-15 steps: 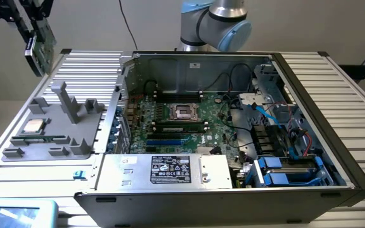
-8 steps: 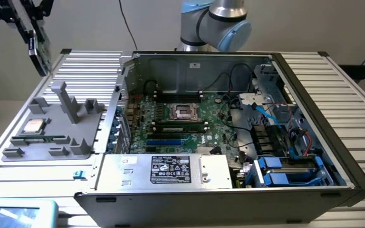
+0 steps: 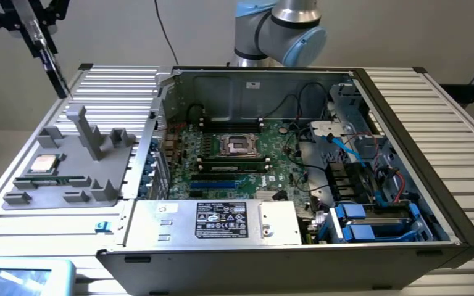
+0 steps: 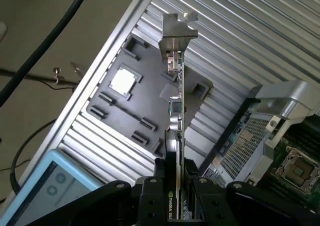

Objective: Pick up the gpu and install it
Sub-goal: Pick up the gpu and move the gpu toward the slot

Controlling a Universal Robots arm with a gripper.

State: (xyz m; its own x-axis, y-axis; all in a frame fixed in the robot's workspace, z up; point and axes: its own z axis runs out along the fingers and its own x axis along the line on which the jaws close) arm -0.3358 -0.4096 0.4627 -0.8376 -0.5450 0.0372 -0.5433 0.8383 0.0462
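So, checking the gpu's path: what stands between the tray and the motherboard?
The case's slotted wall stands upright between tray and motherboard, seen in the exterior view.

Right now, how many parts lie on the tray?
2. The chip sits toward the tray's side on the exterior view's left; the memory stick lies just nearer the camera. Nothing looks hidden. The gpu is off the tray, in the gripper.
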